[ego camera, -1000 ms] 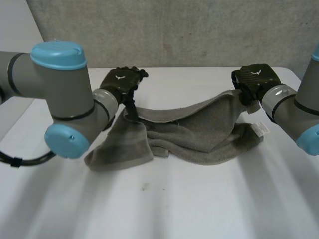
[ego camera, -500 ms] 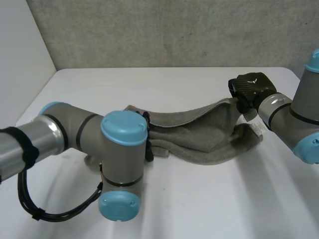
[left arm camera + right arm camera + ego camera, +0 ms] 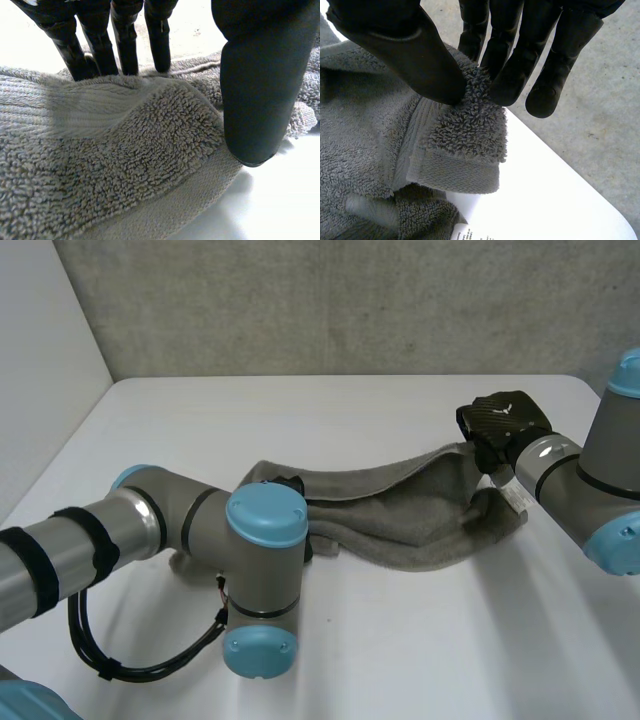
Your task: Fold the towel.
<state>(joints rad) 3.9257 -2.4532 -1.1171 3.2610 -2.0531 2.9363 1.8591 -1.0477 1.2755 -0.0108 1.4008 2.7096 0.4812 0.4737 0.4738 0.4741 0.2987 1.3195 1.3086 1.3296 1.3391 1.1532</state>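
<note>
Grey terry towel [image 3: 400, 508] lies bunched in a long band across the middle of the white table [image 3: 420, 650], its left end low on the surface and its right end drawn up off it. At that raised end the right hand [image 3: 505, 425] has the towel's corner: in the right wrist view the thumb and the fingertips [image 3: 507, 85] of the right hand [image 3: 405, 55] are closed together on the looped pile of the towel [image 3: 465, 135], so the hemmed corner hangs just below them, with the table [image 3: 545, 175] under it and a small white label [image 3: 470, 232] at the towel's lower layer. In the head view the same label [image 3: 518, 498] sticks out of the towel's right end, beside the right arm [image 3: 580, 480]. At the other end, the left hand [image 3: 290, 483] is mostly hidden behind the left arm [image 3: 180, 525], which reaches across the table in front of the towel. The left wrist view shows the left hand [image 3: 260, 75] down on the towel [image 3: 125, 165]: its straight fingers [image 3: 100, 45] stand behind a thick rounded fold and its thumb stands at the front of the fold, so the fold is held between them just over the table [image 3: 280, 200]. Behind the table is a rough grey wall [image 3: 350, 300]
</note>
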